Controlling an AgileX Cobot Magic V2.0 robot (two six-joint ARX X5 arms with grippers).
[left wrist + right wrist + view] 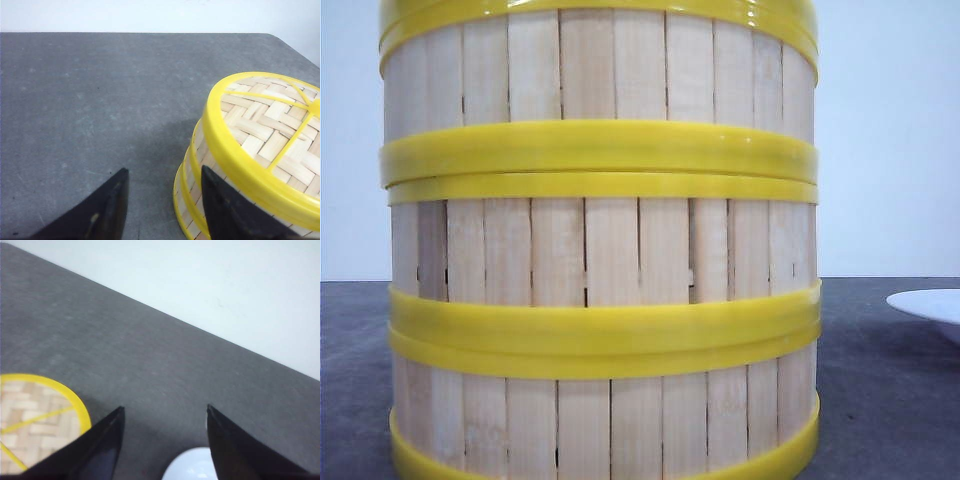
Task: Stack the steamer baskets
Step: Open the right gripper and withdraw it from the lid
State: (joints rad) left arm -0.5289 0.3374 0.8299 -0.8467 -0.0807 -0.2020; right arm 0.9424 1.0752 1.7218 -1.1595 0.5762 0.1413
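A: Item one, largest: table (90,100), dark grey, matte. Wall behind, pale.

B: Item two?

A: Stack of steamer baskets (600,250), three tiers showing in the front view, slats pale, yellow rims meeting tier on tier; the stack fills that view, close to the camera. Woven top with yellow cross-ribs faces up in the left wrist view.

B: Then?

A: White plate (932,305), off to the stack's right, apart from it, only partly in view.

B: The grippers?

A: Left gripper (164,202), fingers spread, nothing between them, just beside the stack's wall. Right gripper (165,440), fingers spread, empty, above bare table between stack and plate.

B: Step in hand?

A: By my reading, stacking looks done. Next move calls only for both arms drawing clear without nudging the stack.
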